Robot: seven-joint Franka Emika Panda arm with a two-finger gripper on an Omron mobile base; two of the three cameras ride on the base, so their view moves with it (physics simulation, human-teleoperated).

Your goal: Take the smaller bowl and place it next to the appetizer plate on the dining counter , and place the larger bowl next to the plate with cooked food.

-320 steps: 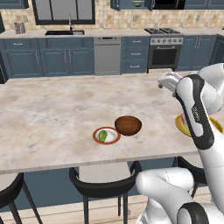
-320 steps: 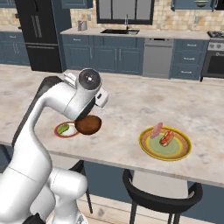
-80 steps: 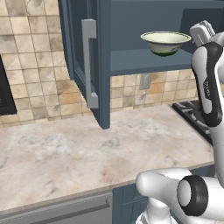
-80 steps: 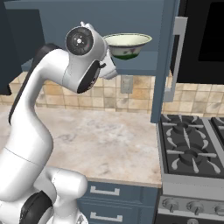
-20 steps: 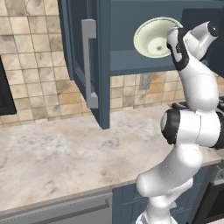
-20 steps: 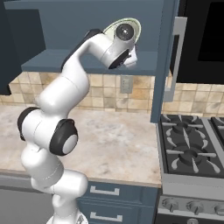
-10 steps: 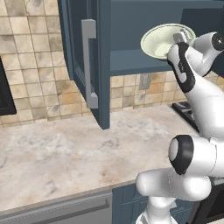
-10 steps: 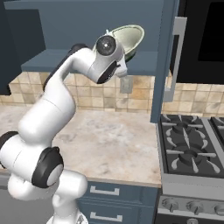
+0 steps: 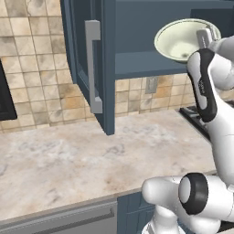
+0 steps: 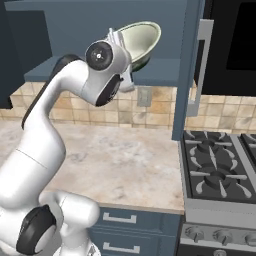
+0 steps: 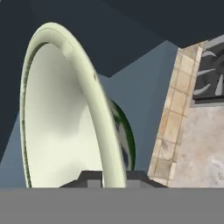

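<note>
The larger bowl [image 9: 180, 39], cream-white with a pale greenish inside, is tipped on its side in front of the open wall cabinet's shelf [image 9: 146, 68], its inside facing out. My gripper [image 9: 204, 36] is shut on its rim, one finger inside and one outside. From the right the bowl [image 10: 142, 37] sits just past my gripper [image 10: 118, 41]. The hand view has the rim of the bowl [image 11: 61, 118] running between my gripper's [image 11: 113, 177] tips. The smaller bowl, both plates and the dining counter are out of view.
An open blue cabinet door [image 9: 93, 68] hangs left of the bowl, and another door [image 10: 192, 65] stands to its right. Below lie a beige marble worktop [image 9: 82, 160] and tiled backsplash. A gas stove [image 10: 220, 170] sits at the right, under a black appliance [image 10: 237, 40].
The bowl has come off the shelf and tipped from upright onto its side. My gripper closed on its rim and the arm swung with it.
</note>
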